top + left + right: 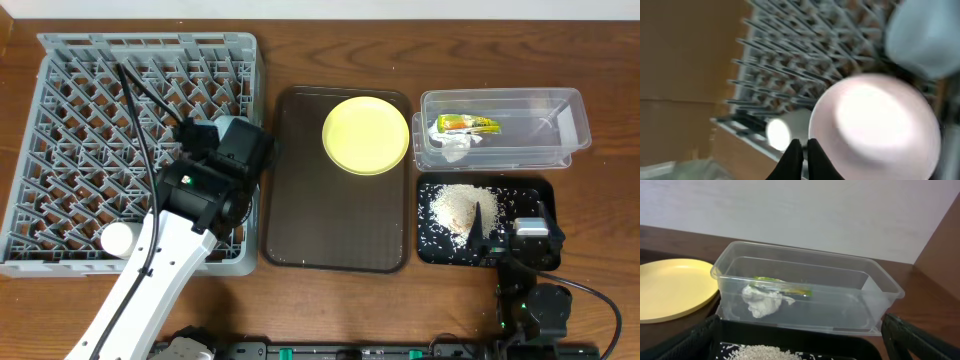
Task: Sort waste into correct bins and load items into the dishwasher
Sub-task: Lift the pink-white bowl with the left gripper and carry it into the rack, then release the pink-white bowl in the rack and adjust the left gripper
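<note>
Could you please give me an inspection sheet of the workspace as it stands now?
Surface: brown wooden table.
Job's things: white cup in the grey dish rack; white-pink bowl and light blue bowl at the rack; yellow plate on the brown serving tray; snack wrapper and tissue in the clear tub; crumbs in the black tray; chopsticks not seen.
Clutter: nothing seen.
Grippers: left gripper fingertips close together by the white-pink bowl's rim, grip unclear in the blur; right gripper open over the black tray.
Cables: black cable across the rack; another by the right arm.
Surroundings: pale wall.
</note>
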### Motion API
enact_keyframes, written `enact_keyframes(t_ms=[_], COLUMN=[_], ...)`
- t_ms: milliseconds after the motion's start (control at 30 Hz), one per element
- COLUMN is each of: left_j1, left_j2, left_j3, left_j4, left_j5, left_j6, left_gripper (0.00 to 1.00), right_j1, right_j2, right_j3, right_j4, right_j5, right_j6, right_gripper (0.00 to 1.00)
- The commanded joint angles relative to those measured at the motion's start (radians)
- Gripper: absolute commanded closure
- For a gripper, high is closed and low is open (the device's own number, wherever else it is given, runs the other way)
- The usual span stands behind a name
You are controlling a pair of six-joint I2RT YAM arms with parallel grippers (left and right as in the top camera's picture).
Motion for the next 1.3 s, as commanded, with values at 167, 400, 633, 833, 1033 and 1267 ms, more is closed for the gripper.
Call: enact_keyframes(t_ms=[167, 400, 633, 833, 1033, 1267], left_j1=[0.002, 0.027, 0.277, 0.597, 0.808, 0.896], left_j2=[0.107, 0.084, -0.077, -0.112, -0.043, 0.083], left_j3=[-0.030, -0.025, -0.023, -0.024, -0.024, -0.029], left_j4=[0.000, 0.027, 0.126, 0.155, 0.151, 0.110], left_j5=[-0.145, 0.071, 0.379, 0.763, 1.037, 1.176], left_j6=[-0.087, -0.146, -0.086, 0.042, 0.211, 0.349], left_gripper=[0.92, 0.72, 0.53, 0.48, 0.47, 0.47], right_j1=[-0.007, -0.007, -0.007, -0.007, -0.007, -0.007], right_j2=[-0.005, -0.005, -0.005, -0.005, -0.005, -0.005], right_j3=[-0.003, -0.003, -0.003, -0.003, -0.003, -0.003], right_j4=[-0.001, -0.001, -0.001, -0.001, -0.002, -0.002], right_j5=[0.003, 0.003, 0.003, 0.002, 0.003, 0.003], right_j6=[0.010, 0.010, 0.011, 0.010, 0.010, 0.010], right_gripper=[0.01, 0.01, 0.01, 0.01, 0.01, 0.01])
